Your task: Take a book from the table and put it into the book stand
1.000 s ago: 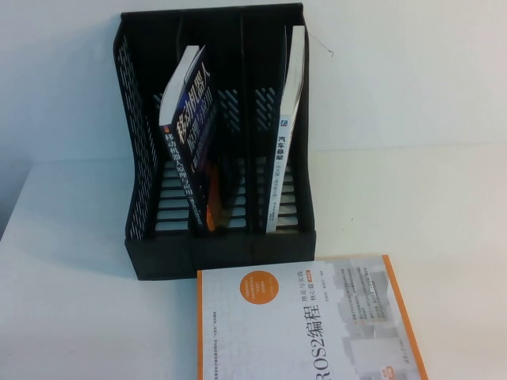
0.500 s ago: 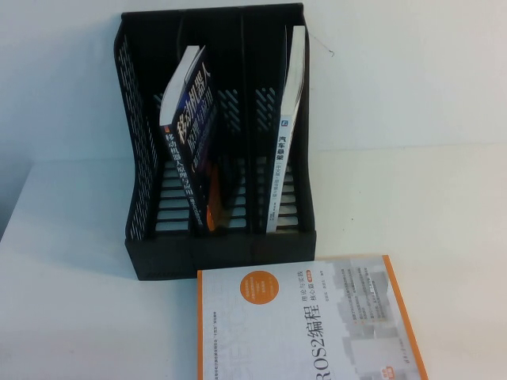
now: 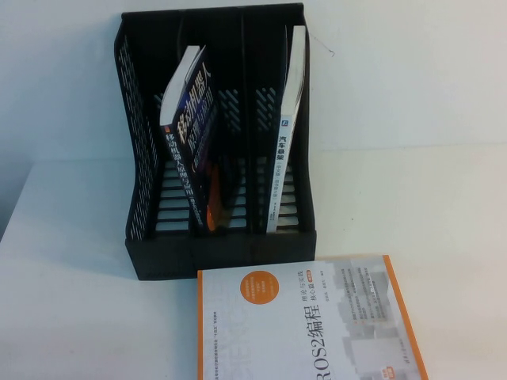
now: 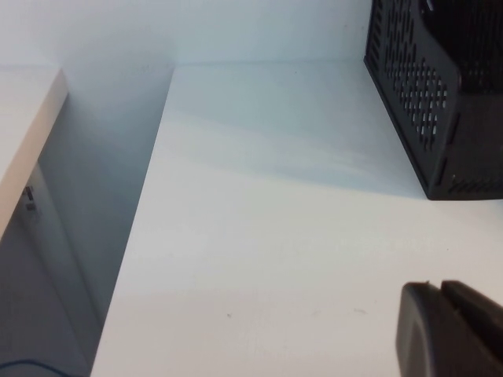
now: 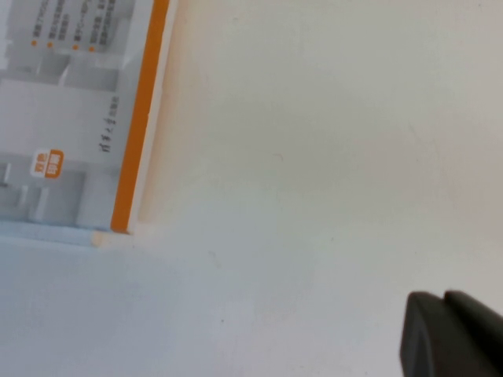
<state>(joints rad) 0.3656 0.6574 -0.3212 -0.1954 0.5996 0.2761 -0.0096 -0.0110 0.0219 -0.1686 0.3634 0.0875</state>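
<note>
The dark book (image 3: 188, 150) with the big white title leans tilted inside the black book stand (image 3: 141, 158), in its left-middle part. A thin white-spined book (image 3: 287, 134) stands in the right compartment. Neither gripper shows in the high view. My left gripper (image 4: 438, 287) is shut and empty, low over the white table (image 4: 259, 259), with the stand's perforated side (image 4: 416, 86) ahead of it. My right gripper (image 5: 442, 297) is shut and empty over bare table, beside the corner of the white book.
A white book with an orange border (image 3: 305, 321) lies flat on the table in front of the stand; its corner shows in the right wrist view (image 5: 86, 118). The table's left edge (image 4: 130, 251) drops off beside the left gripper.
</note>
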